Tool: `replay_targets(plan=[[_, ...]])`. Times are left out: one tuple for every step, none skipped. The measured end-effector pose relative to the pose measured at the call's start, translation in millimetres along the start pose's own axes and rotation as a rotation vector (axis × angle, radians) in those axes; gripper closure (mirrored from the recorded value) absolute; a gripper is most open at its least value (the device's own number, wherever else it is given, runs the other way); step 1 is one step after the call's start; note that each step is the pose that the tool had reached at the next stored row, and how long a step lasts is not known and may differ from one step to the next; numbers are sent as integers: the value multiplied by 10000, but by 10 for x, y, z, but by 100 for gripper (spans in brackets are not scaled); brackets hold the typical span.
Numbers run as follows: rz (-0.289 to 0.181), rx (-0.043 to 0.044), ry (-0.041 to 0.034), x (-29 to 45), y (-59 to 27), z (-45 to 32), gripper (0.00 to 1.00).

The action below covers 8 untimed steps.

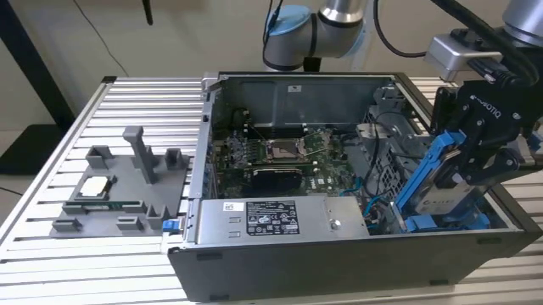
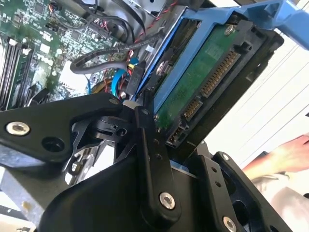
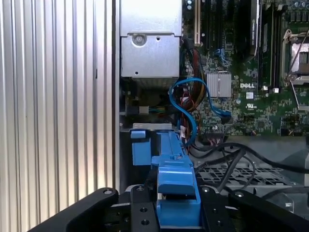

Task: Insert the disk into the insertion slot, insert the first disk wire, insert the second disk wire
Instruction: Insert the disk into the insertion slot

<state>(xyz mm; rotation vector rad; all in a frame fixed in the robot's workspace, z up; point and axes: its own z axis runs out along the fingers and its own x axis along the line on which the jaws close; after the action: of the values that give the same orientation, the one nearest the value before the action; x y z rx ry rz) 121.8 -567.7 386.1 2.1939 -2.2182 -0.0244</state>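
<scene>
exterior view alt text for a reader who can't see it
A robot arm's claw grips the blue-framed disk, tilted, its lower end inside the open computer case at the exterior view's right. The case sits on a ribbed metal table beside a grey parts holder.

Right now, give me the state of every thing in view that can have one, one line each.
computer case, open, side panel off
disk, gripped, tilted steeply, lower end inside the case, not lying flat
gripper, shut on the disk's blue carrier
disk connectors, bare, no wire plugged in
blue wire, loose inside the case, not on the disk
</scene>
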Motion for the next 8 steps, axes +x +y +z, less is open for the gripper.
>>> replay_targets(plan=[[1,0,5,-1,0,17,67],[1,1,8,-1,1,23,67],[1,1,8,-1,1,24,67],[0,0,9,-1,1,24,67],[-1,3,5,-2,0,25,67],[-1,1,8,-1,0,24,66],[-1,-3,8,-1,1,25,66],[0,-6,10,-1,1,24,60]])
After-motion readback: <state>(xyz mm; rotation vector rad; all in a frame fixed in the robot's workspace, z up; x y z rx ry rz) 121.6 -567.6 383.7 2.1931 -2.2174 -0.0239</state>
